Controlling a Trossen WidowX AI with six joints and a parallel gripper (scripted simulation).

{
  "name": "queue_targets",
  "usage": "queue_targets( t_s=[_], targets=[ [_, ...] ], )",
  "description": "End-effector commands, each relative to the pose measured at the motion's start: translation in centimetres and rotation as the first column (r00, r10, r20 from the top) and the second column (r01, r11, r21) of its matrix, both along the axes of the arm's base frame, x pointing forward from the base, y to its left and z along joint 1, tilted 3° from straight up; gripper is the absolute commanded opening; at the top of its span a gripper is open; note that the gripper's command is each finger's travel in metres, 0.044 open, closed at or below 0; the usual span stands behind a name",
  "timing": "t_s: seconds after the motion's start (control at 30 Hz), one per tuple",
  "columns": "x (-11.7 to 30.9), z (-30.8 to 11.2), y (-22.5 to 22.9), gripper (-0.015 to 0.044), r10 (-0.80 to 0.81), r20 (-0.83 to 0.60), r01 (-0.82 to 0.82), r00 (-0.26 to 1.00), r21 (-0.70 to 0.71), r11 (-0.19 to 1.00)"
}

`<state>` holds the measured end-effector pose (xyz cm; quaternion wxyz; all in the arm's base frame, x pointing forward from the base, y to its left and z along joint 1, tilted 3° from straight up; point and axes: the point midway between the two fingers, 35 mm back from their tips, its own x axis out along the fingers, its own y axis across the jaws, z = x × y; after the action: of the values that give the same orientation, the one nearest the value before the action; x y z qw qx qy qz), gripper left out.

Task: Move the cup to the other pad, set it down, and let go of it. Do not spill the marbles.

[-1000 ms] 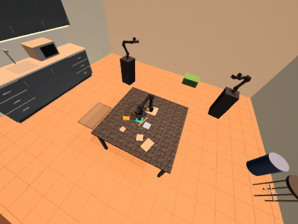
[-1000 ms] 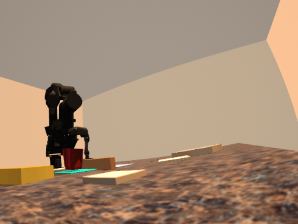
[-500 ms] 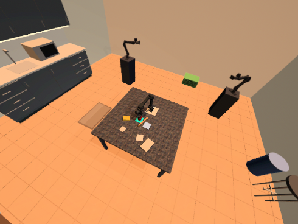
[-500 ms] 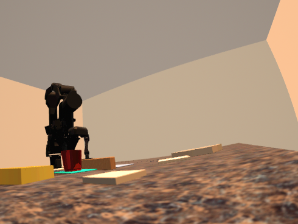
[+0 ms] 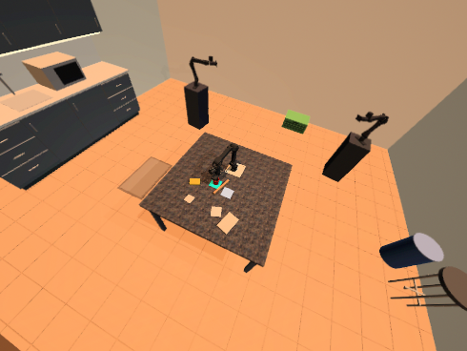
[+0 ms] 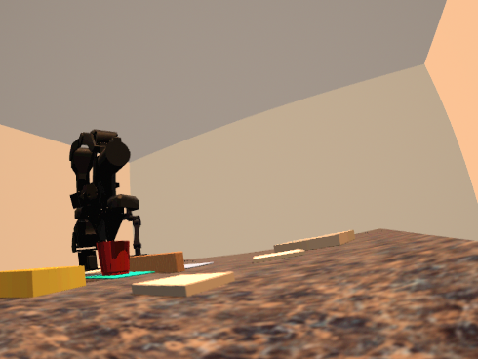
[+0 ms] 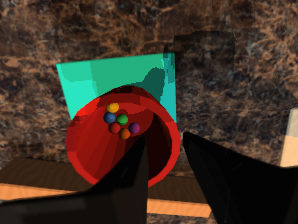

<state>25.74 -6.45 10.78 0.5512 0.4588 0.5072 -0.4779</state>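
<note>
The red cup (image 5: 215, 181) (image 6: 114, 259) (image 7: 80, 150) stands upright on the teal pad (image 5: 212, 184) (image 6: 141, 274) (image 7: 120, 75). In the wrist view several coloured marbles (image 7: 122, 119) lie inside it at the bottom. My gripper (image 7: 164, 140) is partly open: one finger is inside the cup's mouth, the other outside the wall, with gaps to the wall on both sides. In the exterior view the arm is right behind the cup and the fingertips are partly hidden. A pale lavender pad (image 5: 227, 193) (image 6: 199, 265) lies on the far side of the wooden bar.
The wooden bar (image 5: 220, 186) (image 6: 166, 261) (image 7: 30, 191) lies close beside the teal pad. A yellow block (image 5: 194, 181) (image 6: 54, 281) and a small tan block (image 5: 189, 198) (image 6: 180, 280) are nearby. A flat tan piece (image 5: 216, 211) and a larger tan block (image 5: 228, 222) lie farther off.
</note>
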Motion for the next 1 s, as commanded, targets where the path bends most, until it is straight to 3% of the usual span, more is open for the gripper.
queue_targets(
  t_s=[0.0,0.57,0.97],
  targets=[
    [0.2,0.8,0.0,0.0128,-0.001,0.011,0.001,1.0,-0.002,1.0],
    [-0.5,2.7,0.2,0.0128,0.001,0.008,-0.001,1.0,0.0,1.0],
    [-0.5,2.8,0.2,0.044,0.003,-0.001,-0.003,1.0,0.0,1.0]
  ],
)
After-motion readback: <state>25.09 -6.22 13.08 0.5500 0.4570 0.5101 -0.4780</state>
